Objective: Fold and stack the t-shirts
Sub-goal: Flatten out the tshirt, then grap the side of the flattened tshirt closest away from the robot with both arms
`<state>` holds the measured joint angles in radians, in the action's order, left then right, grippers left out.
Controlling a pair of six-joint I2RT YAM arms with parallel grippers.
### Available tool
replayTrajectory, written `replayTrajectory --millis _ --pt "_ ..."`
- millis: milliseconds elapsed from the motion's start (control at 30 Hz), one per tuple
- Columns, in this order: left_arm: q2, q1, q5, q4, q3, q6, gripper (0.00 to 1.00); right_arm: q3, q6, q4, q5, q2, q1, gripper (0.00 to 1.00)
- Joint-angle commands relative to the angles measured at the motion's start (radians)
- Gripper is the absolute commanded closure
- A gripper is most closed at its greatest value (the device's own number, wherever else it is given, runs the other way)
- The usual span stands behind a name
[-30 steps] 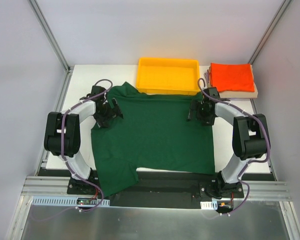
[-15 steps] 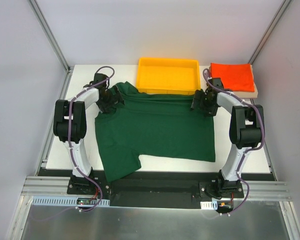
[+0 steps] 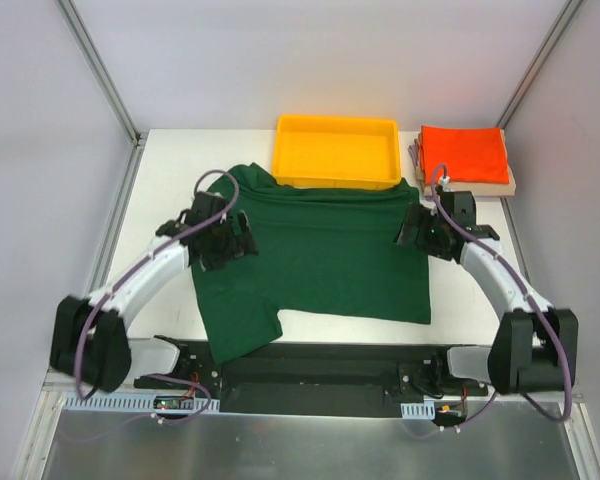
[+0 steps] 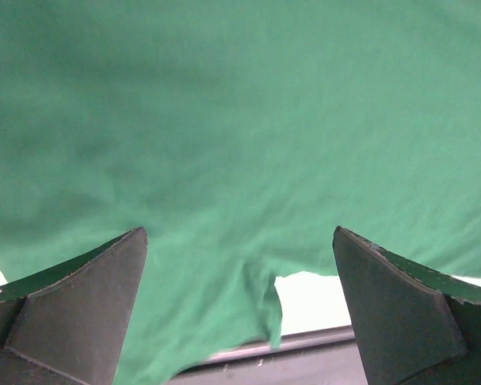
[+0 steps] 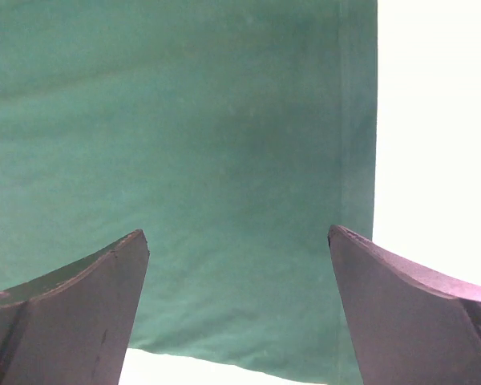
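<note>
A large dark green t-shirt (image 3: 315, 255) lies spread flat on the white table (image 3: 165, 170), one sleeve reaching the near edge. My left gripper (image 3: 230, 240) hovers open over its left side. My right gripper (image 3: 420, 232) hovers open over its right edge. In the left wrist view the green t-shirt (image 4: 240, 120) fills the frame beyond the open left gripper (image 4: 239, 233), nothing between the fingers. In the right wrist view the t-shirt's hemmed edge (image 5: 357, 160) runs past the open, empty right gripper (image 5: 236, 233). A folded orange-red t-shirt (image 3: 465, 153) tops a tan one (image 3: 510, 186) at the back right.
A yellow plastic tray (image 3: 337, 128) stands at the back middle, touching the green shirt's far edge. Bare white table (image 5: 433, 160) shows right of the shirt, and the table's near metal edge (image 4: 305, 341) shows in the left wrist view. Grey walls and frame posts enclose the table.
Both arms have risen from the shirt, and the grippers now hang over its sides. The shirt has slid away from the near edge.
</note>
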<state>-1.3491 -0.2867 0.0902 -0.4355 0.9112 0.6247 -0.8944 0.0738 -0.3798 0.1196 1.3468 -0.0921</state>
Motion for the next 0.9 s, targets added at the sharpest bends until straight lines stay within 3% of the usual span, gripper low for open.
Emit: replayTrajectory --millis 0,200,333,667,867 --pt "0.201 -0.141 -0.165 -0.270 -0.152 0.156 0.01 0.107 0.008 0.002 -0.011 -0.121 0.011 0.04" --pt "0.442 -0.385 -0.227 -0.595 -0.273 0.439 0.06 0.109 -0.005 -0.016 -0.049 -0.153 0.014 0.04" --pt "0.489 -0.471 -0.204 -0.693 -0.325 0.564 0.19 0.106 -0.006 -0.019 -0.038 -0.124 0.015 0.04" --pt "0.420 -0.502 -0.110 -0.611 -0.402 0.553 0.56 0.091 -0.014 -0.037 -0.064 -0.087 0.015 0.04" --pt "0.367 -0.505 -0.040 -0.517 -0.445 0.546 0.63 0.088 -0.016 -0.045 -0.078 -0.080 0.017 0.04"
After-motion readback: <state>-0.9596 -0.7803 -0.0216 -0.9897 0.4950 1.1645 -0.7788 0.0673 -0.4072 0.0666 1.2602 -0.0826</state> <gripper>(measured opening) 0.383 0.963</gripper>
